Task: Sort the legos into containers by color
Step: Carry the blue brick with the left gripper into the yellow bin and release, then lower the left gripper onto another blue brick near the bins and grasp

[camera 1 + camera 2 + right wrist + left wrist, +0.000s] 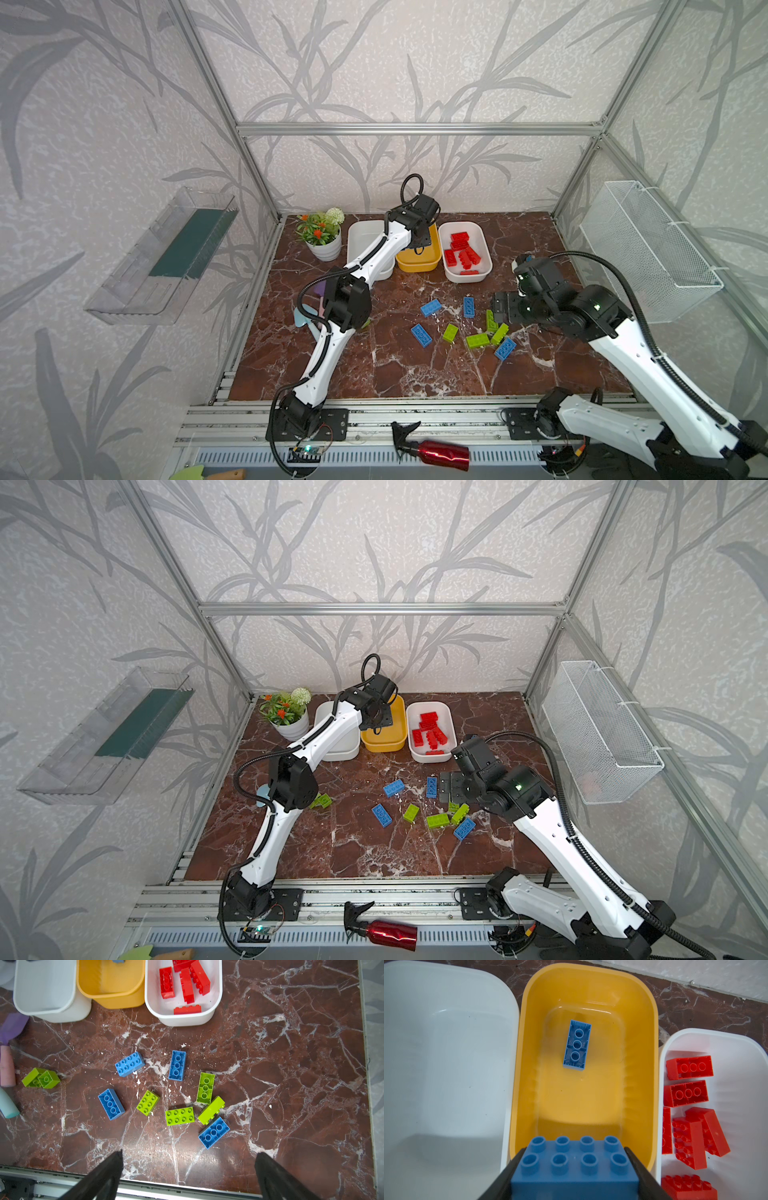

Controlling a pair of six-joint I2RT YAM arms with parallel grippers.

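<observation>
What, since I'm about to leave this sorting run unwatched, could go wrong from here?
1. The left pincer has its carried blue lego over one end of the yellow tub, near its rim; released here, it might clip the rim and tumble out.
2. On the table a lime lego on its side seems to touch a loose blue lego; the open right pincer could nudge one while grabbing the other.

No legible text, brand, number or sign anywhere, as far as visible.
</observation>
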